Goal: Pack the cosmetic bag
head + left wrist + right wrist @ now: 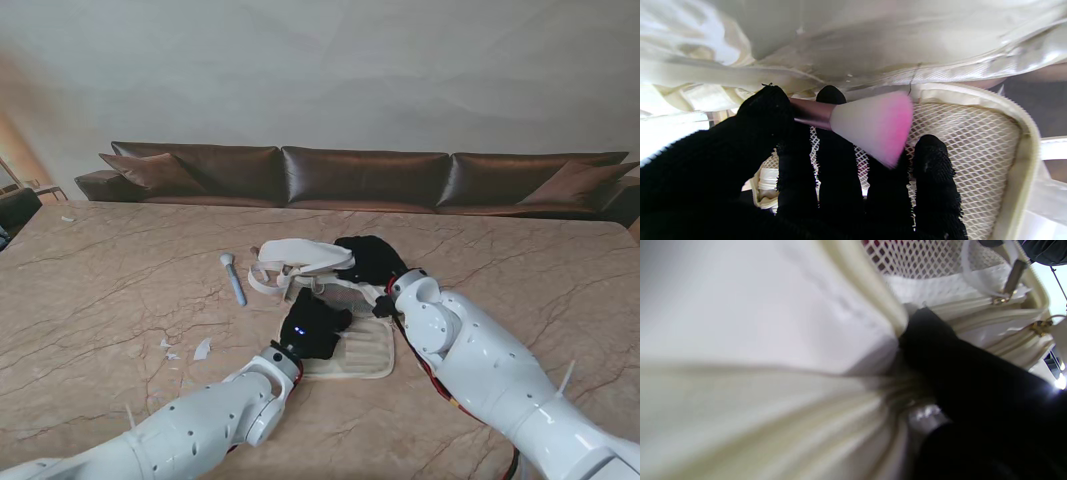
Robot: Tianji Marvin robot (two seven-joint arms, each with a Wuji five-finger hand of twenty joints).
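Left wrist view: left hand (826,173), black-gloved, pinches a makeup brush (870,123) by its pink metal ferrule, white-and-pink bristles fanned across the fingertips, just over the mesh pocket (977,146) of the open cream cosmetics bag (355,350). Right hand (372,258), beyond the left, is closed on the bag's raised flap (300,258). A light-blue makeup brush lies left of the hands, apart from the bag.

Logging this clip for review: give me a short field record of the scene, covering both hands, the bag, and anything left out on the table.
left hand: shut on makeup brush, pink-tipped bristles over the mesh pocket
right hand: gripping the bag's lid, holding it up
cosmetics bag: cream, open on the table
left out: light-blue makeup brush, left of the bag
scraps: small white bits, too small to identify
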